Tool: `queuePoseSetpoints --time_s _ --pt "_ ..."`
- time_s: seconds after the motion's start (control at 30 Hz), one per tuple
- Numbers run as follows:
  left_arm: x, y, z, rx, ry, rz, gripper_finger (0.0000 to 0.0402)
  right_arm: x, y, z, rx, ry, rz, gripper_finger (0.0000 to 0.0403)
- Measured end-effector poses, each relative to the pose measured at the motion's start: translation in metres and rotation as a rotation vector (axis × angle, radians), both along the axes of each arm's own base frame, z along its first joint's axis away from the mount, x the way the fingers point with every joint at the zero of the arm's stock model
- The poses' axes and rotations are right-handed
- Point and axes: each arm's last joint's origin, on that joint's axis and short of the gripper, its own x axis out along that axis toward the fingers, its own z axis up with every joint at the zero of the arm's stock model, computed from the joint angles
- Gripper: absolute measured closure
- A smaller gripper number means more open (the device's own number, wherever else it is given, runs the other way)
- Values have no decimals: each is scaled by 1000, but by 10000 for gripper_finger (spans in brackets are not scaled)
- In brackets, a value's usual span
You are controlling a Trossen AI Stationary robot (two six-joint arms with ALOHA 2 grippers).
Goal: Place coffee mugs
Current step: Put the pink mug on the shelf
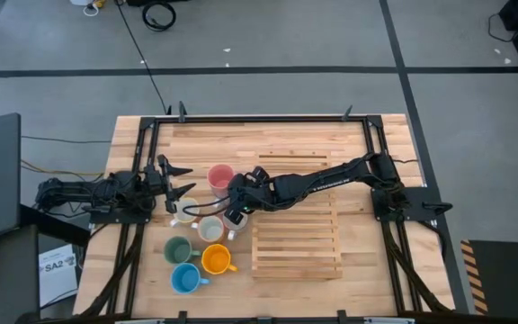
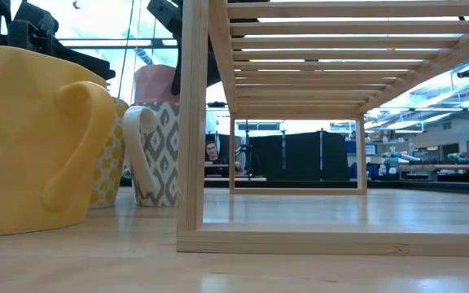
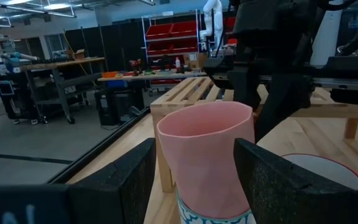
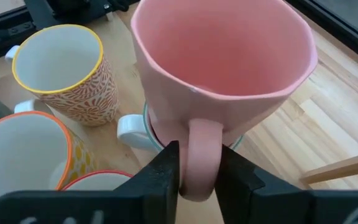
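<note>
Pink mug (image 4: 222,68): ceramic, plain, standing stacked on a white mug with a teal rim (image 4: 143,132), near the middle of the table (image 1: 268,135) and just off the rack's left rear corner. Its handle sits between the two dark fingers of the right gripper (image 4: 199,174), which pinch it from both sides; that arm reaches in from the table's right side across the rack. Left gripper (image 3: 194,180): jaws spread wide, one finger on either side of the pink mug in the left wrist view, not touching it; in the high view it hangs just left of the mug cluster. Other mugs, grouped left of the rack: a white mug with a yellow rim and orange leaf pattern (image 4: 61,71); a white mug with an orange rim (image 4: 20,152); a white mug with a red rim (image 3: 319,171); a white mug with a grey diamond pattern (image 2: 157,155); a yellow-orange mug (image 1: 216,260), which fills the left of the low view; a dark green mug (image 1: 178,249); a blue mug (image 1: 185,279), nearest the front edge. Wooden slatted rack (image 1: 297,238): pale wood, open shelves, right of the mugs. Readable writing: "SA2" on a paper sheet (image 1: 57,267) lying on the floor off the table's left front corner; no brand or lettering can be made out on any mug. Background, low view: a seated person (image 2: 212,155) far behind the table.
</note>
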Motion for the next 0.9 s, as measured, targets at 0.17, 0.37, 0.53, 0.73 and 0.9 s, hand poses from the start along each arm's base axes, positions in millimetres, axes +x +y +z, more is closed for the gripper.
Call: queuePoseSetpoints --time_s 0.17,0.37,0.53,0.73,0.9 --pt "0 0 0 0 0 0 178 0 0 0 2 -6 1 349" --pt "0 0 0 0 0 0 178 1 0 1 5 -18 1 341" --pt "0 0 0 0 0 0 178 4 0 3 4 -53 -3 341" --pt "0 0 0 0 0 0 178 4 0 6 -1 -69 2 349" --pt "0 0 0 0 0 0 178 2 0 12 -12 -87 -10 348"
